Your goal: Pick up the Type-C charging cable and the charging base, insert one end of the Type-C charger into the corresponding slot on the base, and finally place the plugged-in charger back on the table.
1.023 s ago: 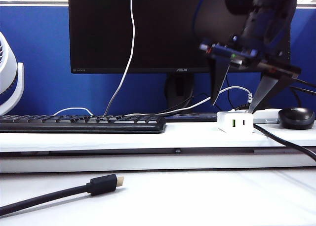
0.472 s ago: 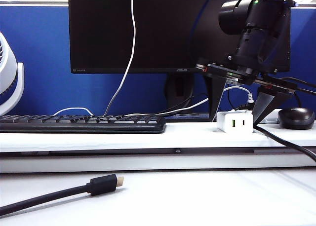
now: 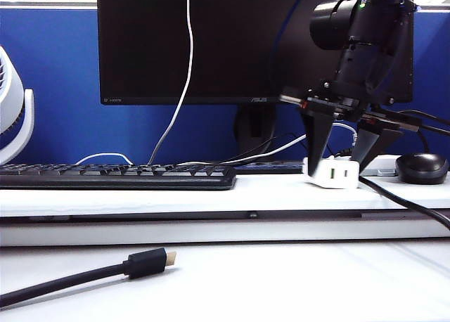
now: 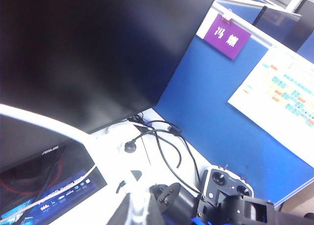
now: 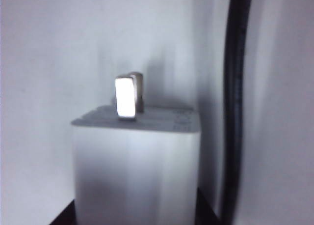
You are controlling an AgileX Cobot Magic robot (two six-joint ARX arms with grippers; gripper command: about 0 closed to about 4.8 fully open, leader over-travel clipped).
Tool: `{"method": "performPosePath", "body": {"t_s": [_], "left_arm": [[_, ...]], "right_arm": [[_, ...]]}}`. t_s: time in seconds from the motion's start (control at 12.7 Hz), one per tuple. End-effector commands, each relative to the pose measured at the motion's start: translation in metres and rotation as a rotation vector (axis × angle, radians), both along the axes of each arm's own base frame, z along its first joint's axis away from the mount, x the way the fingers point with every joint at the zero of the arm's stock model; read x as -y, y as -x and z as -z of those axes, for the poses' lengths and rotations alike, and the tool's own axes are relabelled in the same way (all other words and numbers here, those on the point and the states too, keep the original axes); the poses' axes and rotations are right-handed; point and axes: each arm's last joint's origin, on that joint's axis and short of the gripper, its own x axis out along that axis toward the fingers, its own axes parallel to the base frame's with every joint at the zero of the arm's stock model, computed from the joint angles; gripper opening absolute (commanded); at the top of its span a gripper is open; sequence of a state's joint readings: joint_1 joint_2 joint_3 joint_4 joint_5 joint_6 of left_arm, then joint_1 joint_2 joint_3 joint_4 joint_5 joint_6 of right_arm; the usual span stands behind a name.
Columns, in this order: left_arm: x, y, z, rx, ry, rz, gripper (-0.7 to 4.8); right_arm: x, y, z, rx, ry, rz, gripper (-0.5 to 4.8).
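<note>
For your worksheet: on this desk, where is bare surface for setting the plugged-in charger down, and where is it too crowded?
Free: the lower white table right of the thick black gold-tipped cable. Crowded: the raised shelf, where the right gripper straddles the small white charging base, between the black keyboard and the black mouse. The left gripper's jaws are hidden.

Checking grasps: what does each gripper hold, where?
Right gripper, at the shelf: charger, by its two sides. Left gripper, by the monitor: white cable, partway along.
</note>
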State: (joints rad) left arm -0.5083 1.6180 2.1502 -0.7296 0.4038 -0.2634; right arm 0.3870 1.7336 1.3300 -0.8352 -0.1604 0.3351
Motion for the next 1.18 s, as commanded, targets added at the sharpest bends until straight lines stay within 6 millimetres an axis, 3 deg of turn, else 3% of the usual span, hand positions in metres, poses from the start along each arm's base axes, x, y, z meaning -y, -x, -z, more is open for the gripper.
{"method": "performPosePath", "body": {"t_s": [0.08, 0.55, 0.87, 1.18], "left_arm": [[-0.001, 0.003, -0.004, 0.016, 0.01, 0.004, -0.06], [-0.002, 0.005, -0.005, 0.023, 0.013, 0.004, -0.06], [-0.007, 0.014, -0.019, 0.104, 0.058, 0.004, -0.06], [-0.016, 0.028, -0.035, 0.215, 0.099, 0.007, -0.06]], "right_arm": [[-0.006, -0.001, -0.002, -0.055, -0.2, -0.094, -0.01], [-0.022, -0.01, -0.036, -0.046, -0.681, -0.307, -0.01], [-0.028, -0.029, -0.1, 0.022, -0.946, -0.272, -0.01], [-0.026, -0.026, -0.19, 0.228, -1.224, -0.296, -0.01]]}}
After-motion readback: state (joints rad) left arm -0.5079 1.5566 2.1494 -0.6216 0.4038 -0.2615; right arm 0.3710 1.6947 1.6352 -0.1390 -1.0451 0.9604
